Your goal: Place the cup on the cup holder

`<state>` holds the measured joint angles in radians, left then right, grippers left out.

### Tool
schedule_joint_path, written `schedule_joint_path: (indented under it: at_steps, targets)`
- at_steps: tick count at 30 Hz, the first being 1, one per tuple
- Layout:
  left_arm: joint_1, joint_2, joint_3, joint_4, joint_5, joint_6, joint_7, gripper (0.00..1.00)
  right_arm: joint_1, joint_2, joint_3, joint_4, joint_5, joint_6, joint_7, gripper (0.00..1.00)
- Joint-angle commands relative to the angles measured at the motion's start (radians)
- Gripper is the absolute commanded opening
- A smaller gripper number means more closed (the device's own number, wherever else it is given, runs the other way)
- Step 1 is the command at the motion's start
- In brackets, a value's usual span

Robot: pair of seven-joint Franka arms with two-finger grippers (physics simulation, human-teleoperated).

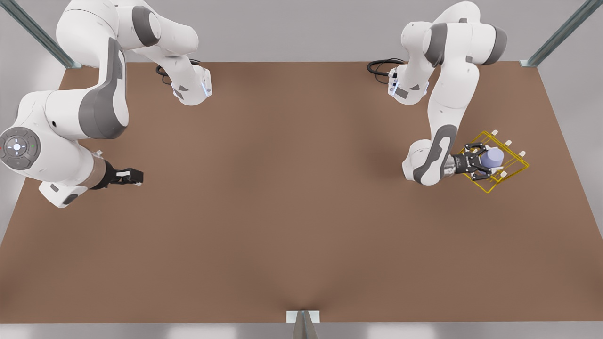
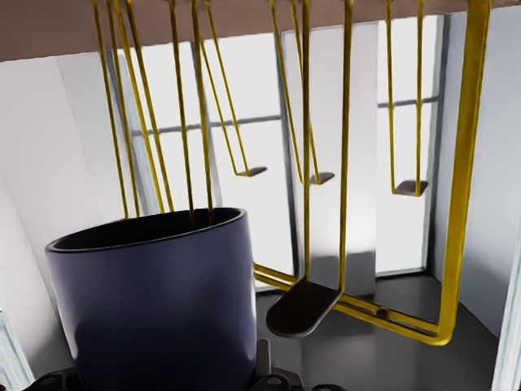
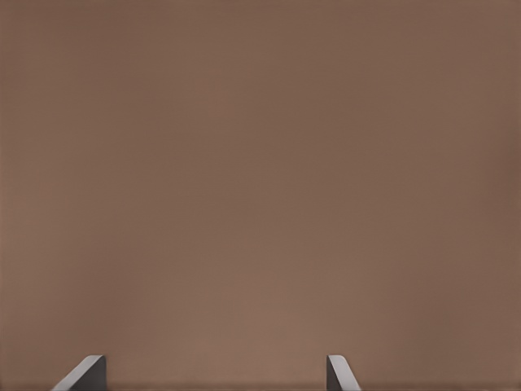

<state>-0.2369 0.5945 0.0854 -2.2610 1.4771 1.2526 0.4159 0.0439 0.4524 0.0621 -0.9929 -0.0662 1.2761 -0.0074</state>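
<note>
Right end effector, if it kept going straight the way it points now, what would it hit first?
Probably just the bare brown table: the right end effector waits, fingers apart, with nothing else ahead.

lavender-blue cup [image 1: 494, 157], yellow cup holder [image 1: 517, 165], brown table [image 1: 282, 212]

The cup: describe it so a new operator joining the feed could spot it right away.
Start at the brown table and go to the front view's right, where a yellow wire cup holder with white-tipped pegs lies. The left gripper sits over it, fingers spread around the cup. It is a small lavender-blue handleless tumbler, the only solid, non-yellow thing on that rack.
</note>
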Motion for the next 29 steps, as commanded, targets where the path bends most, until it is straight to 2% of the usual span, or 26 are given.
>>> schedule_joint_path:
  at_steps: [1, 2, 3, 10, 11, 13, 14, 15, 16, 17, 18, 19, 21, 23, 26, 29]
  targets:
    - [-0.001, 0.002, 0.001, 0.000, -0.001, 0.022, -0.120, 0.78, 0.001, -0.001, 0.001, 0.000, 0.000, 0.000, 0.006, 1.00]
    - [-0.001, 0.002, 0.001, -0.002, -0.001, 0.022, -0.120, 0.79, -0.001, -0.001, -0.001, 0.000, 0.000, 0.000, 0.004, 1.00]
    - [0.001, 0.004, 0.001, -0.002, -0.001, 0.022, -0.123, 1.00, -0.003, -0.001, -0.001, 0.000, 0.000, 0.000, 0.003, 1.00]
    - [-0.027, -0.019, -0.007, 0.038, -0.024, 0.011, -0.112, 1.00, 0.002, -0.001, -0.001, 0.000, -0.004, 0.000, 0.003, 1.00]
    - [-0.059, -0.044, -0.010, 0.078, -0.035, 0.008, -0.079, 1.00, 0.005, 0.000, -0.001, -0.004, -0.004, 0.000, 0.003, 1.00]
    - [-0.163, -0.097, -0.012, 0.296, -0.196, -0.001, 0.006, 1.00, -0.013, -0.001, -0.002, 0.000, -0.003, 0.002, -0.002, 1.00]
    - [-0.196, -0.107, -0.013, 0.470, -0.305, -0.002, 0.102, 1.00, -0.016, 0.000, -0.001, 0.000, -0.003, 0.002, -0.002, 1.00]
    - [-0.216, -0.090, -0.010, 0.782, -0.547, -0.019, 0.188, 1.00, -0.012, 0.000, -0.001, 0.000, -0.001, 0.002, 0.000, 1.00]
    - [-0.196, -0.059, -0.010, 1.004, -0.826, 0.008, 0.091, 1.00, -0.022, 0.000, -0.001, 0.000, 0.002, 0.002, 0.000, 1.00]
    - [-0.150, -0.044, -0.009, 1.084, -1.197, 0.111, -0.194, 1.00, -0.018, 0.000, -0.001, 0.000, 0.002, 0.002, 0.000, 1.00]
    - [-0.128, -0.061, -0.003, 1.109, -1.449, 0.209, -0.588, 1.00, -0.021, 0.000, -0.001, 0.000, 0.005, 0.000, 0.000, 1.00]
    - [-0.124, -0.079, -0.003, 1.169, -1.462, 0.202, -0.589, 1.00, -0.019, 0.000, -0.001, -0.001, 0.005, 0.000, 0.001, 1.00]
    - [-0.045, -0.247, -0.003, 1.170, -1.516, 0.088, -0.534, 1.00, -0.015, 0.000, -0.001, -0.003, 0.008, -0.001, 0.001, 1.00]
    - [-0.015, -0.452, 0.002, 1.032, -1.493, 0.047, -0.482, 1.00, -0.019, 0.000, 0.001, -0.003, 0.005, -0.001, 0.001, 1.00]
    - [-0.015, -0.512, -0.001, 0.956, -1.476, 0.062, -0.474, 1.00, -0.016, 0.000, 0.002, -0.004, 0.011, -0.001, 0.000, 1.00]
    - [-0.015, -0.515, -0.003, 0.942, -1.477, 0.062, -0.476, 1.00, -0.015, 0.000, 0.004, -0.004, 0.011, -0.001, 0.000, 1.00]
